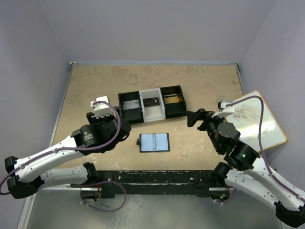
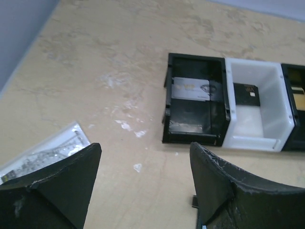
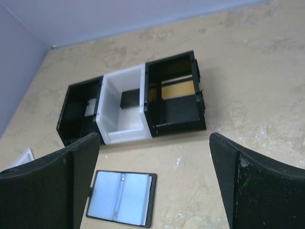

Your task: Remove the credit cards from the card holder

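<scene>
The card holder (image 1: pixel 154 142) lies open and flat on the table, its pale-blue sleeves (image 3: pixel 121 198) facing up. Three credit cards rest in the tray (image 1: pixel 153 117) behind it. A silvery one (image 2: pixel 190 89) is in the left black compartment. A dark one (image 2: pixel 247 94) is in the white middle compartment. A gold one (image 3: pixel 175 90) is in the right black compartment. My left gripper (image 1: pixel 125 130) hangs left of the holder, open with bare table between its fingers (image 2: pixel 62 186). My right gripper (image 1: pixel 193 118) hovers to the holder's right and a little behind it, open wide and empty.
A white printed packet (image 2: pixel 47 150) lies on the table left of the left gripper. A pale board with a wooden rim (image 1: pixel 259 119) leans at the right edge of the table. Walls close off the table's back and sides.
</scene>
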